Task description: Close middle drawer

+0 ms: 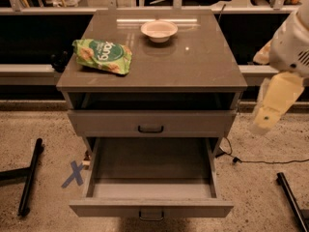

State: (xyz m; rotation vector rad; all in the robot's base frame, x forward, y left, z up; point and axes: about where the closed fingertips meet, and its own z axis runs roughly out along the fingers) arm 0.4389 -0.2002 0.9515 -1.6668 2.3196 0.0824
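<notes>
The middle drawer (150,208) of the grey-brown cabinet (152,76) is pulled far out toward me. Its box is empty, and its small dark loop handle (151,215) sits at the lower edge of the view. The top drawer front (150,122) above it stands slightly out, with a dark gap under the cabinet top. The lowest drawer is hidden under the open one. My cream-coloured arm comes in from the right edge. Its gripper end (263,122) hangs to the right of the cabinet, apart from both drawers.
A green snack bag (102,56) and a white bowl (159,30) lie on the cabinet top. A blue X (73,174) is taped to the floor at the left, beside a black stand leg (30,175). A cable (260,161) and another black leg (292,199) lie at the right.
</notes>
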